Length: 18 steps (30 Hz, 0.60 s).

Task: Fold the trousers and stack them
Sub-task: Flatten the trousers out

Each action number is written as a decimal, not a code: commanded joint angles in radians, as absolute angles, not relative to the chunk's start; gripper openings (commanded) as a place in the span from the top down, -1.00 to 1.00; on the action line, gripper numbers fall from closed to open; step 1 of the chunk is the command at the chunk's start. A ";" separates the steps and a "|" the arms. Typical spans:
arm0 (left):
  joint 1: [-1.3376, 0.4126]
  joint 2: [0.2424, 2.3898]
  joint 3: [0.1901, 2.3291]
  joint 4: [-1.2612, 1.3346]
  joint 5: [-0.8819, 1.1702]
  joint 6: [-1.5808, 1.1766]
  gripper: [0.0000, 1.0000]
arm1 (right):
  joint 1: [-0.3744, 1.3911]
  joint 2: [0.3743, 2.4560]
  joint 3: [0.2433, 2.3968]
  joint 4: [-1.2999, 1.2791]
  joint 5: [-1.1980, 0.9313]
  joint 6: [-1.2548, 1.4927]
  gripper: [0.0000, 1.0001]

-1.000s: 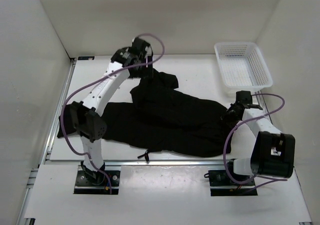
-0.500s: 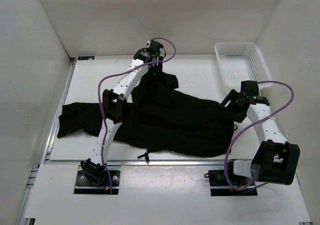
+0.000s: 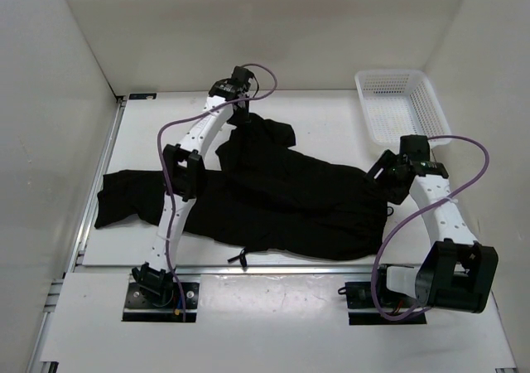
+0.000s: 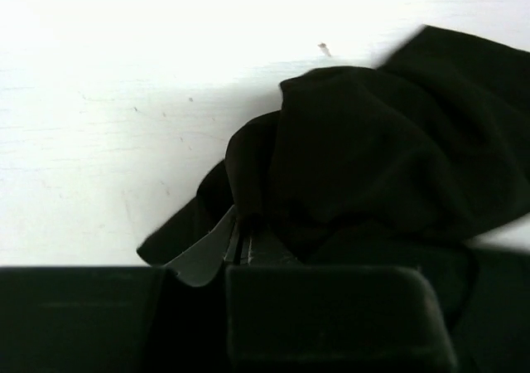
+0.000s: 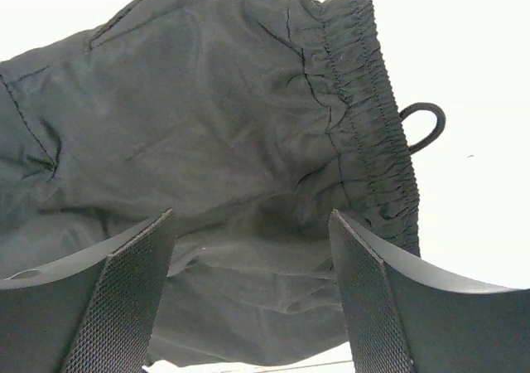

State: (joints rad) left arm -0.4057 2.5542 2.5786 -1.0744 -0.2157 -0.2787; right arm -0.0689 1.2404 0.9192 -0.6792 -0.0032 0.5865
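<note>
The trousers (image 3: 281, 199) are seen sprawled unfolded across the table (image 3: 331, 120), with nothing yet stacked. A far fold of cloth is pinched in the closed left claw (image 3: 243, 118); the right claw (image 3: 387, 176) is spread wide over the waistband (image 5: 364, 99). Every fold appears left to do.

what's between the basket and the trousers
Bare table, plus the open right gripper over the trousers' waist end; the top view shows it.

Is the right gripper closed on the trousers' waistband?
No: the right gripper stands open, its jaws wide apart above the trousers, pinching nothing.
</note>
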 commanded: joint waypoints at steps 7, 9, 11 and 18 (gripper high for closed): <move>-0.252 2.054 2.467 -1.006 -0.046 -0.316 0.80 | -0.063 1.210 0.910 -0.676 -0.002 0.574 -0.54; -0.242 1.945 2.409 -1.006 -0.055 -0.316 0.80 | -0.063 1.210 0.910 -0.676 0.008 0.574 -0.54; -0.233 1.835 2.289 -1.006 -0.089 -0.316 0.80 | -0.063 1.210 0.910 -0.676 0.008 0.574 -0.54; -0.138 1.591 1.956 -0.996 -0.153 -0.348 0.80 | -0.063 1.210 0.900 -0.658 -0.003 0.583 -0.54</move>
State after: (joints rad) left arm -0.1783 1.6100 2.0689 -0.9707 -0.1078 -0.3229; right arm -0.0685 1.2251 0.9176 -0.6788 -0.0021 0.5873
